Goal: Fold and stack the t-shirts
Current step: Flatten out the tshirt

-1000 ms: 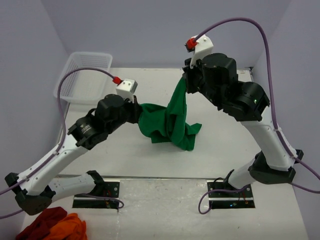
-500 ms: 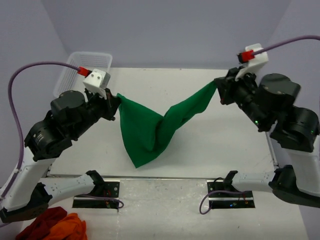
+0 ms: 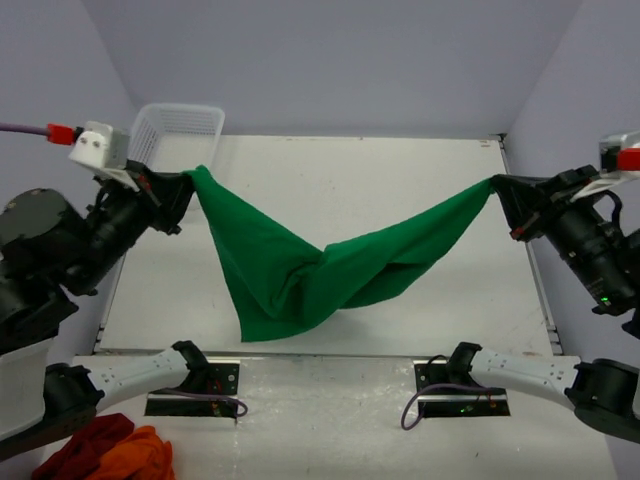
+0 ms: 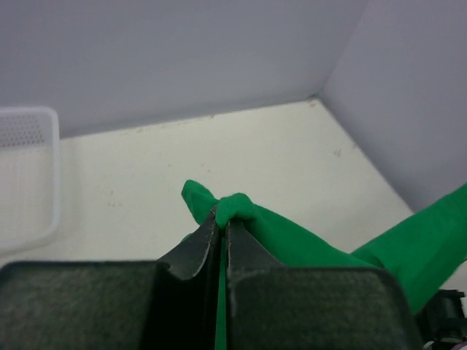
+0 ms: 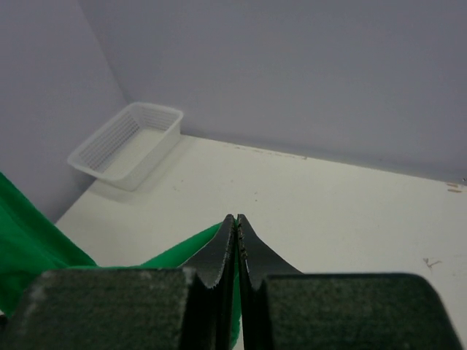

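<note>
Cloth spans the whole width here: the green t-shirt [image 3: 310, 270] hangs stretched between the two tools above the bench [image 3: 400, 165]. It sags in the middle with a twist where its halves cross, and its lowest fold drops toward 6 o'clock; I cannot tell whether that fold touches the bench. The left tool [image 3: 183, 187], out near 10 o'clock, is clamped shut on a bunched corner of fabric, which its wrist view shows pinched between the closed fingers. The right tool [image 3: 503, 192], at 3 o'clock, is likewise shut on the opposite end. The step in hand looks like spreading the shirt flat before any fold. To do it well, I judge the twist must come out first, by rotating one wrist or shaking the slack loose under even tension so neither thin pinch slips. Both ends should then descend together, letting the hanging edge land first and drawing the rest away from it. The white basket [image 3: 180, 125] at 11 o'clock sits close to the left tool and needs clearance. Red and orange cloths [image 3: 100, 450] lie off the bench at 7 o'clock.
</note>
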